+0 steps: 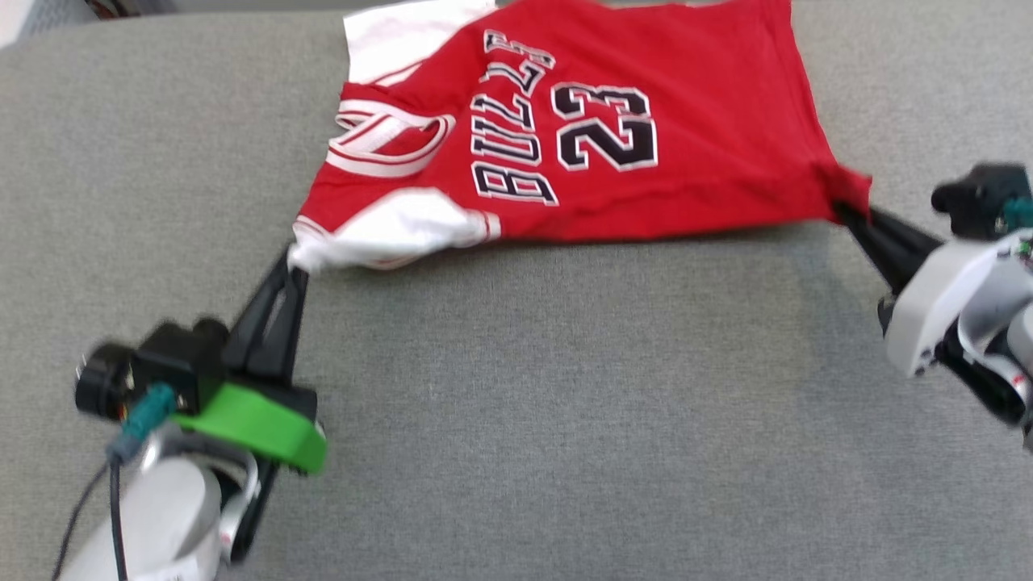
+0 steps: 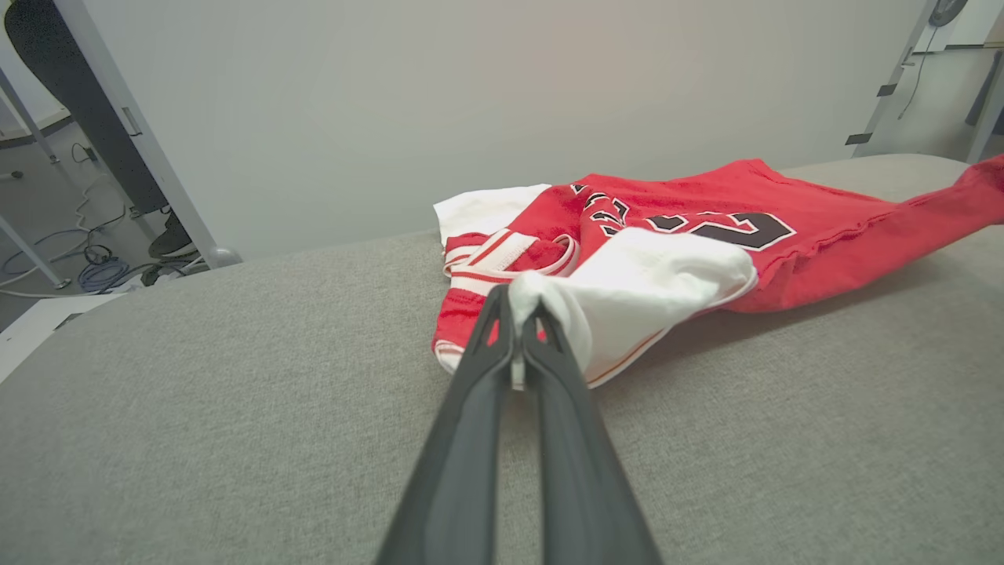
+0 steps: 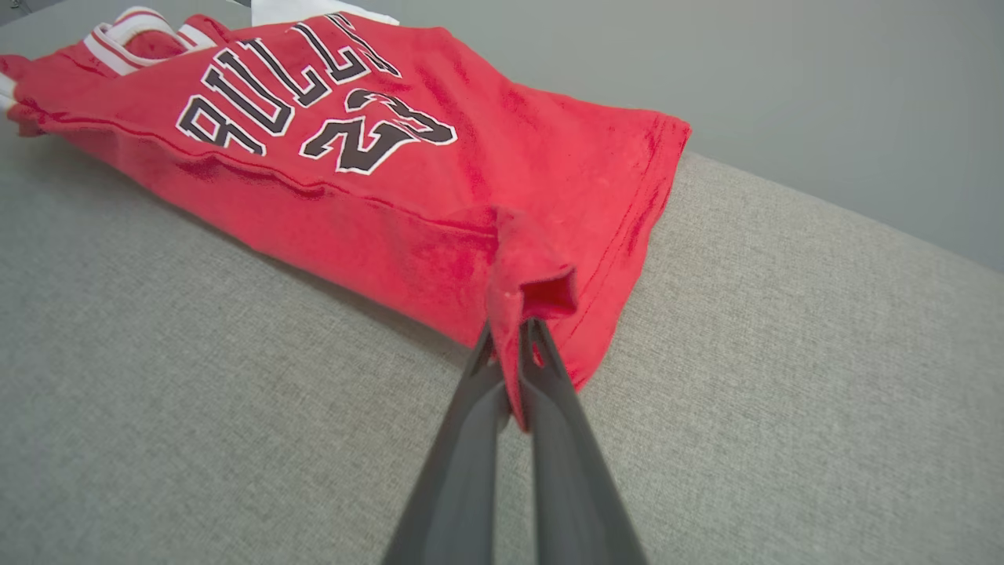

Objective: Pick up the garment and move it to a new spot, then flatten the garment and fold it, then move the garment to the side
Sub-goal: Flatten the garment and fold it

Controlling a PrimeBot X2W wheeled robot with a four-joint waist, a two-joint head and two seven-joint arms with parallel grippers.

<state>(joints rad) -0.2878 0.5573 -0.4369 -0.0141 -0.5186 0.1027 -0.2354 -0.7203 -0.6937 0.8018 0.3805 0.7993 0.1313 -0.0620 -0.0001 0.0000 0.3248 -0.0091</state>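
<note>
We are pinching with our left gripper (image 1: 295,260), jaws closed tight on the white sleeve (image 1: 395,230) of the shirt (image 1: 646,105). Our right gripper (image 1: 845,208) is clamping the red hem corner (image 1: 847,187) the same way. Between them the shirt is lying stretched across the far part of the grey cushion (image 1: 516,420), front up, lettering and 23 showing. Its near edge is perhaps lifting slightly, though blur is hampering us.

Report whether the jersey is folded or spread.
Spread, unfolded: garment lies face up, left gripper pinching a white sleeve, right gripper a hem corner.
</note>
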